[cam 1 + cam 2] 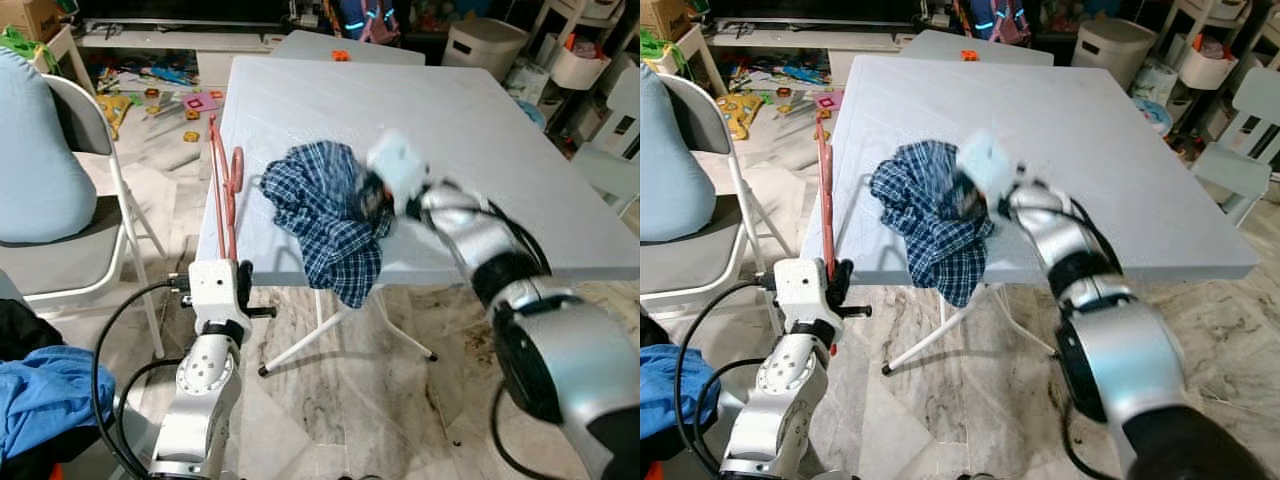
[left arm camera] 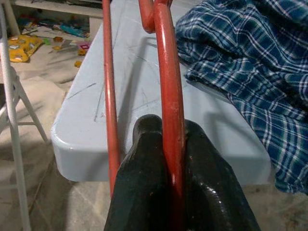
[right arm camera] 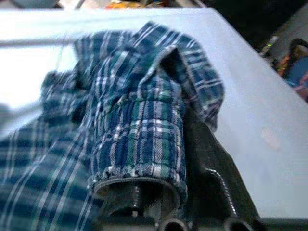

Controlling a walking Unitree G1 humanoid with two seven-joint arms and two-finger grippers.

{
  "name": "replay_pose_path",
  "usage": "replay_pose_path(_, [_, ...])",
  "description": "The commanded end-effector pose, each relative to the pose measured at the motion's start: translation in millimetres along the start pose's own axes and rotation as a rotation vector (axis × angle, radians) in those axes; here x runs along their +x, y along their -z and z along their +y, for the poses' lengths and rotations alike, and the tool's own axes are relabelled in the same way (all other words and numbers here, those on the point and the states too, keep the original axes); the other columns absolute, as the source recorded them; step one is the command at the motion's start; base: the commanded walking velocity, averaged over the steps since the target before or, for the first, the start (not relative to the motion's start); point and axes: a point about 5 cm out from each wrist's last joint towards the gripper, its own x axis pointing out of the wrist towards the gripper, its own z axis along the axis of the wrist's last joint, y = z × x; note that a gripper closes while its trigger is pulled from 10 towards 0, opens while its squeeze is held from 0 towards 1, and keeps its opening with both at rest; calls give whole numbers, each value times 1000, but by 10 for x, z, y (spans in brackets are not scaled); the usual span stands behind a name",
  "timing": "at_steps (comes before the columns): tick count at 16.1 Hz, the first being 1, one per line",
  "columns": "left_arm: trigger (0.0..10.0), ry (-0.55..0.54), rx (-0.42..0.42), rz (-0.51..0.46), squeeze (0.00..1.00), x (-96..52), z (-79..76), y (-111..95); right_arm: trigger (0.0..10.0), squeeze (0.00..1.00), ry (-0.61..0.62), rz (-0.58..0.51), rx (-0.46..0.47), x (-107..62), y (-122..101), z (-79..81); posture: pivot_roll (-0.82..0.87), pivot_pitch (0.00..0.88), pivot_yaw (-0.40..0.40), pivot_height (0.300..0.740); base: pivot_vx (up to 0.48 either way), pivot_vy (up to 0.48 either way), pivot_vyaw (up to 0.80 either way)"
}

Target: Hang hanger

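A red hanger (image 1: 228,190) is held up near the left edge of the white table (image 1: 450,130), its hook above the tabletop. My left gripper (image 1: 242,278) is shut on the hanger's shoulder bar, and in the left wrist view the red bar (image 2: 166,86) is pinched between the two black fingers (image 2: 144,159). A blue plaid shirt (image 1: 320,210) lies crumpled near the table's front edge, with part hanging over it. My right gripper (image 1: 372,200), blurred, is in the shirt's right side. Its wrist view shows a fold of plaid cloth (image 3: 139,125) wrapped over one finger and pressed against the other finger (image 3: 211,159).
A grey folding chair (image 1: 90,240) with a light blue cushion stands at the left. Blue cloth (image 1: 40,400) lies at the bottom left. Toys litter the floor behind. A white chair (image 1: 610,150) stands at the right. The table's white legs (image 1: 330,320) cross underneath.
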Motion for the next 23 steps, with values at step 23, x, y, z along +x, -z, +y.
replay_pose_path(23, [10000, 10, -7, 114, 0, 102, 91, 159, 10000, 1000, -502, -78, 389, -543, 426, 561, 51, 40, -34, 740, 0, 0, 0])
